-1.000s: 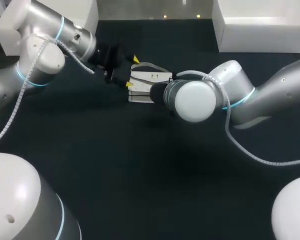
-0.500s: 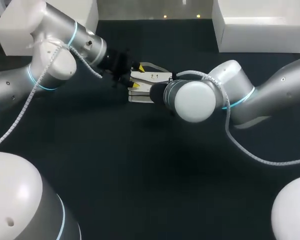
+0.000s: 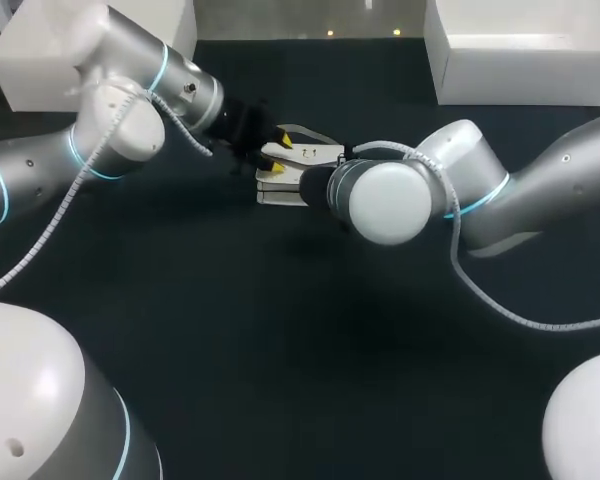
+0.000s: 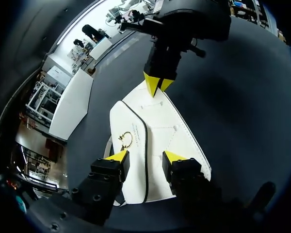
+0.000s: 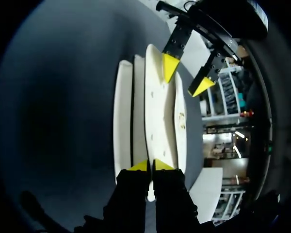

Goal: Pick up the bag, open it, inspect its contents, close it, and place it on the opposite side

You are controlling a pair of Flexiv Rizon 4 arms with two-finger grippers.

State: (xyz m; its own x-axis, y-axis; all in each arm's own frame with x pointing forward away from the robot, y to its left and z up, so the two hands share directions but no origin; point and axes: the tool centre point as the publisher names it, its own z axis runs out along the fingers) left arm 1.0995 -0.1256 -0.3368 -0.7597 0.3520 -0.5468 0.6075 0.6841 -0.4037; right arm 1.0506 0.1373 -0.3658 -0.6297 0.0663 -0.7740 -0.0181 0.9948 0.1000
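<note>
- Dark tabletop (image 3: 280, 330): a white bag (image 3: 305, 155) lies toward the far edge.
- Left tool (image 4: 146, 156): fingers apart, over one end of the bag.
- Right tool (image 5: 150, 165): clamped on its opposite edge.

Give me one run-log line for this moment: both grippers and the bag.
right gripper: shut on bag edge | left gripper: open, over bag's opposite end
</note>
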